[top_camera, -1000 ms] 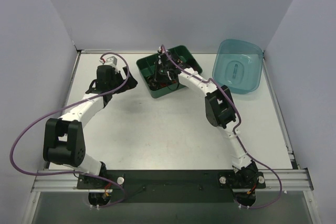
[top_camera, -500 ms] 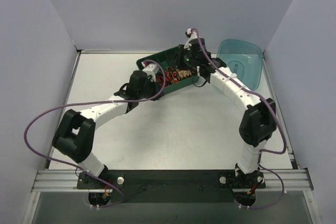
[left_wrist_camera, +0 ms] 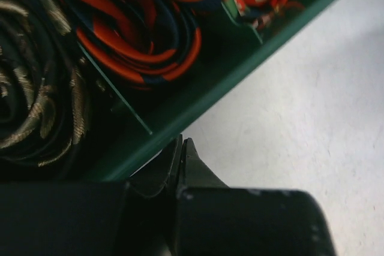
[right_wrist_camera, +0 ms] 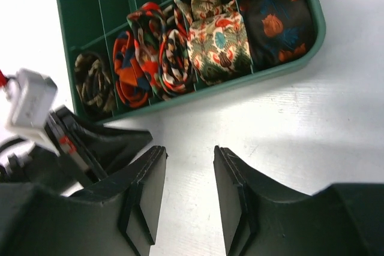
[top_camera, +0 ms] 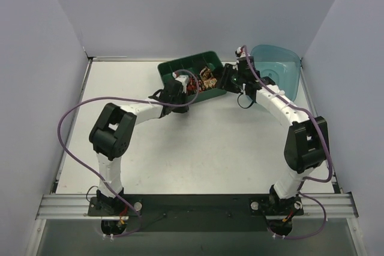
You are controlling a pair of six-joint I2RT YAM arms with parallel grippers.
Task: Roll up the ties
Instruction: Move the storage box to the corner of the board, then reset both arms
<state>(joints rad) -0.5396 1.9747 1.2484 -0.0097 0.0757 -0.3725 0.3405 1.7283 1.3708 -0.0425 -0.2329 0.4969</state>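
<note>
white links (top_camera: 147, 110), black joints (top_camera: 112, 130), purple cables (top_camera: 59, 136), seemingly black jaws

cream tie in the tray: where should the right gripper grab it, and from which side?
Probably from straight above, pinching the cream tie at its bulging middle fold, jaws closing along its slot. It lies wedged between the striped tie and the dark tie, with the tray wall in front, so side approaches look blocked.
</note>
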